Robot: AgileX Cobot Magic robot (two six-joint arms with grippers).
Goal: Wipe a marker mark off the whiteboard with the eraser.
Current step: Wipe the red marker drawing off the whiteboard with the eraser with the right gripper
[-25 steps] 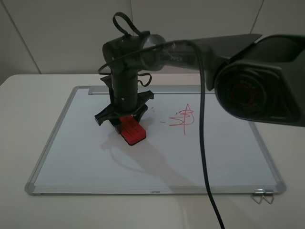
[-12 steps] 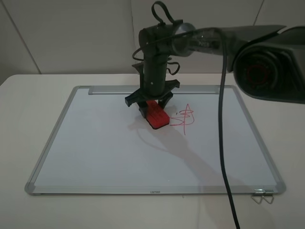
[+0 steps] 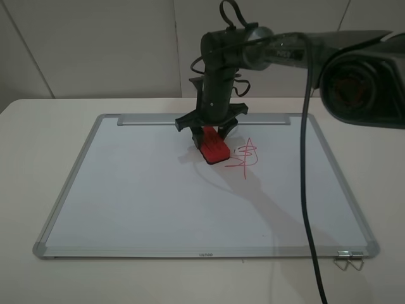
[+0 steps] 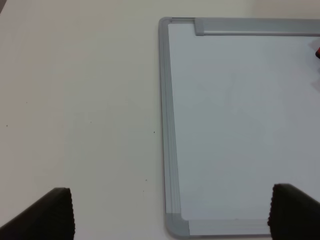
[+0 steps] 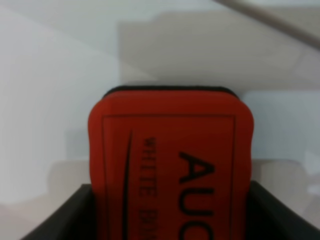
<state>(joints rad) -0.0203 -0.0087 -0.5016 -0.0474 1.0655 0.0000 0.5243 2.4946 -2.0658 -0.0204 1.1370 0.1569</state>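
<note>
The right gripper clamps its fingers on the eraser (felt down), on the whiteboard beside the marker mark; the left gripper gapes empty.

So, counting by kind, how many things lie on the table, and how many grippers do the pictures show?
whiteboard: 1
eraser: 1
marker mark: 1
metal clip: 1
grippers: 2, the right gripper and the left gripper
Total: 6
</note>
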